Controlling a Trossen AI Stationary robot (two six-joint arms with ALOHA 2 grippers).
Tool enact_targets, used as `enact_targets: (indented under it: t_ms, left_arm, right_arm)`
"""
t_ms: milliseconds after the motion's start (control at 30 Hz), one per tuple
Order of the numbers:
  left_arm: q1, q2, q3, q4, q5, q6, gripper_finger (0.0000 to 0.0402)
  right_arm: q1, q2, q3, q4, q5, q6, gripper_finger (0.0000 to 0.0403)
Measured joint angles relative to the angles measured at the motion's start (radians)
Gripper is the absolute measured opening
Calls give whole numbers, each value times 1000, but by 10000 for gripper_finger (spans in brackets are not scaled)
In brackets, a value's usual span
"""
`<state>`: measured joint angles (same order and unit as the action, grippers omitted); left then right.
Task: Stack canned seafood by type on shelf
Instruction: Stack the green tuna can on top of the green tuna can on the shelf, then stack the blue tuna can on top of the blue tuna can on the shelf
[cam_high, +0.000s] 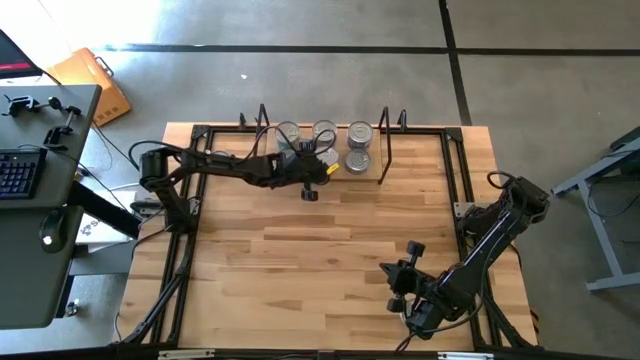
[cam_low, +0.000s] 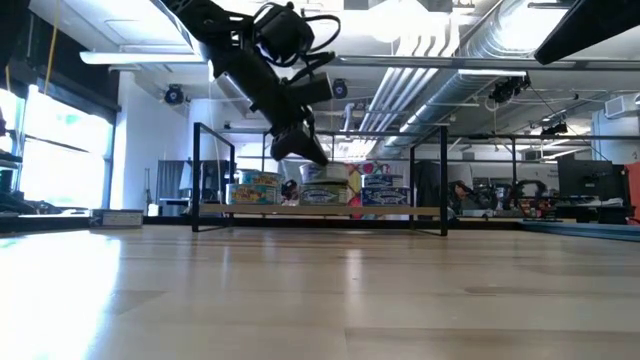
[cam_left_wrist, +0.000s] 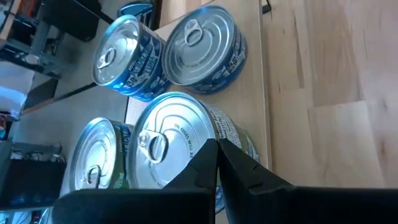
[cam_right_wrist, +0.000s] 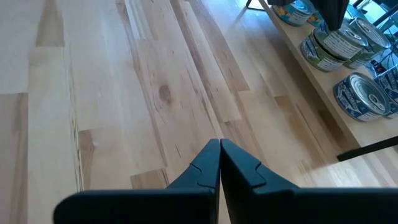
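1. Left pincer (cam_left_wrist: 217, 163) hangs over the shelf (cam_high: 395, 166) at the far side of the counter (cam_high: 300, 260), its two dark fingers pressed fully together and holding nothing; the tips sit just above the rim of the nearest silver-topped tin (cam_left_wrist: 180, 146).
2. Right pincer (cam_right_wrist: 219, 163) waits well above bare wood near the counter's front right corner, likewise fully closed and empty, well apart from the shelf.
3. Risk, as I judge it: the left fingertips are so close to the tin's edge that a small drop or sideways sweep could nudge it into its neighbours or tip a stack.
4. The tins stand crowded, some touching or nearly so. Opening the fingers here could catch an adjacent rim, and a knocked tin could roll off the narrow board.
5. Smooth metal lids and glossy labels give little friction, so a grip across the round wall could slip or twist the tin.
6. The canned seafood (cam_high: 358, 133) is mostly on the shelf: short round tins with shiny ribbed silver lids and ring pulls. Several carry blue labels (cam_left_wrist: 138, 62), another a green-and-white one (cam_left_wrist: 99, 162).
7. From the low view some tins appear to sit one on another; which types are paired I cannot tell.
8. The shelf is a pale wooden board between thin black wire end frames (cam_high: 385, 150); the counter is light butcher-block wood in a black metal frame.
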<state>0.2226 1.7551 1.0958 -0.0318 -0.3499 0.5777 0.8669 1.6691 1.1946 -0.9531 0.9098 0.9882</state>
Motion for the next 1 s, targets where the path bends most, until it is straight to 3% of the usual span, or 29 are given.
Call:
enact_targets:
  t_ms: [200, 567, 767, 1000]
  left_arm:
    - [0, -1, 0, 1, 40, -1, 24]
    - [-5, -4, 0, -1, 18, -17, 75]
    - [-51, -18, 26, -25, -124, -78, 78]
    - [-148, -51, 92, -188, -132, -131, 78]
  right_arm:
    - [0, 0, 0, 0, 0, 0, 4]
    - [0, 0, 0, 0, 0, -1, 4]
    - [0, 0, 0, -14, 0, -1, 4]
    - [0, 0, 0, -40, -1, 1, 4]
